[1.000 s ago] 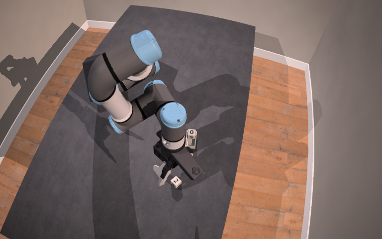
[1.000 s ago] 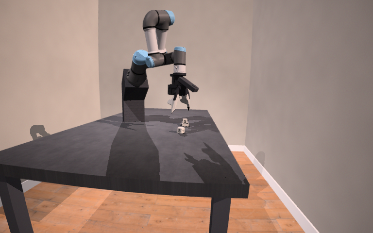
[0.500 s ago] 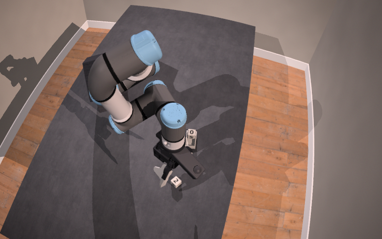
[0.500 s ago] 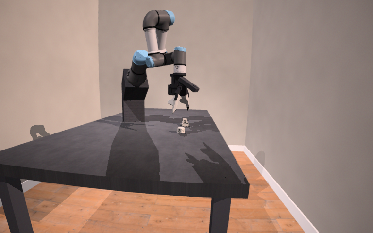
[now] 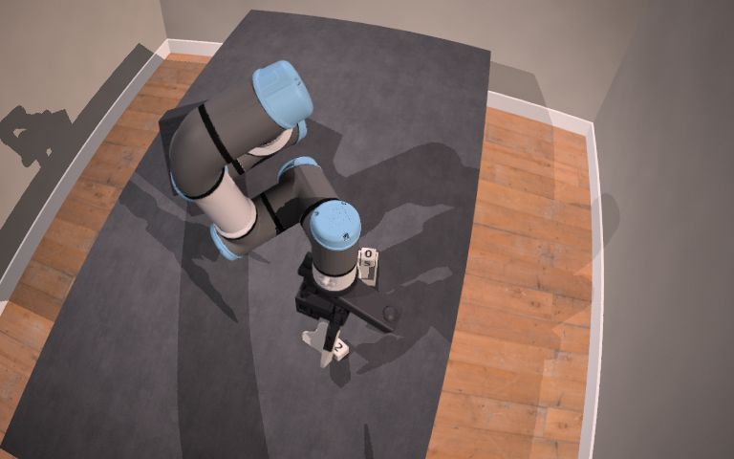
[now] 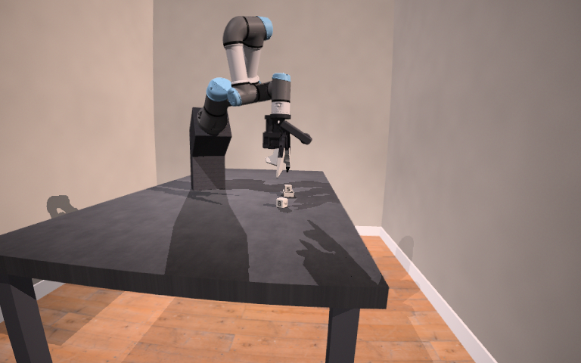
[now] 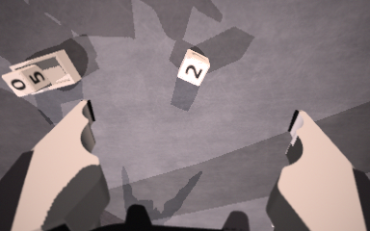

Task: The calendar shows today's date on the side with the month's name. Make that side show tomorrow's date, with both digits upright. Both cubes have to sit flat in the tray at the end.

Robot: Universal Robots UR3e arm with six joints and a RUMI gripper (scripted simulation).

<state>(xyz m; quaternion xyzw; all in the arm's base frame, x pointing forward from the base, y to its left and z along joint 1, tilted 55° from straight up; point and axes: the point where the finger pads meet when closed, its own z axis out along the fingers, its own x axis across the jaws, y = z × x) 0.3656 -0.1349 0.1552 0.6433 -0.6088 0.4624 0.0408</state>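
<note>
The calendar tray (image 5: 375, 273) (image 6: 288, 194) (image 7: 73, 68) sits on the desk (image 5: 135, 351) (image 6: 128, 239) (image 7: 149, 130), its long axis running roughly 12 to 6 o'clock in the top view and about 8 to 2 o'clock in the wrist view. One cube (image 5: 368, 254) (image 6: 287, 188) (image 7: 28, 81) occupies its 12 o'clock end in the top view, with a 0 facing up and a 5 facing 6 o'clock; the other end of the tray holds no cube. The loose cube (image 5: 340, 349) (image 6: 281, 203) (image 7: 194, 68) rests on the desk, well apart from the tray, toward 7 o'clock from it in the top view, a 2 on top and an 8 on the side facing the exterior view. That makes one tray and two cubes, one in and one out. The month's name cannot be made out. Above the desk hangs the end effector (image 5: 327, 354) (image 6: 283, 173) (image 7: 191, 106), its fingers spread fully, holding nothing and touching neither cube; it is carried by one arm (image 5: 210, 157) (image 6: 235, 63).
</note>
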